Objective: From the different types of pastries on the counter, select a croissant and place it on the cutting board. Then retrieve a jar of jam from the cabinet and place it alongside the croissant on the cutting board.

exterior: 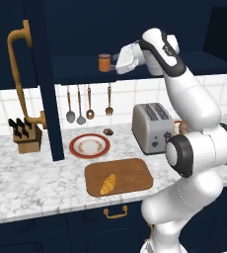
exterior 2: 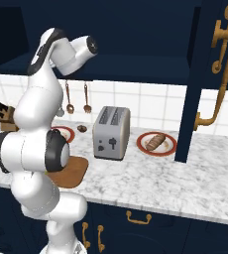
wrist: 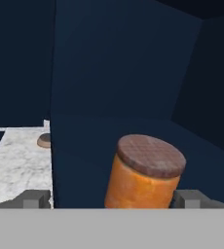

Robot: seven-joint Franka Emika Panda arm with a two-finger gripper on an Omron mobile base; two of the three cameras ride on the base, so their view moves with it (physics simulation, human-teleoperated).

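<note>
Fingers (wrist: 35, 198) are spread wide, one tip at each side of the hand view, and the jar of jam (wrist: 144, 174) stands just ahead of them, off toward the right one, lid up, with neither tip touching it as far as I can tell. From the left base view the gripper (exterior: 116, 63) reaches level into the open cabinet (exterior: 135, 29), its tips just beside the jar of jam (exterior: 104, 63), which stands upright on the cabinet's shelf. Down on the counter (exterior: 31, 183), the croissant (exterior: 108, 184) lies on the cutting board (exterior: 130, 173), near its front edge. A plate (exterior: 89, 146) sits behind the board, a tiny dark lump (exterior: 108, 131) just beyond it, the toaster (exterior: 152, 128) to the right. In the right base view a brown pastry (exterior 2: 155, 141) rests on a second plate (exterior 2: 168, 147), right of the toaster (exterior 2: 112, 133).
</note>
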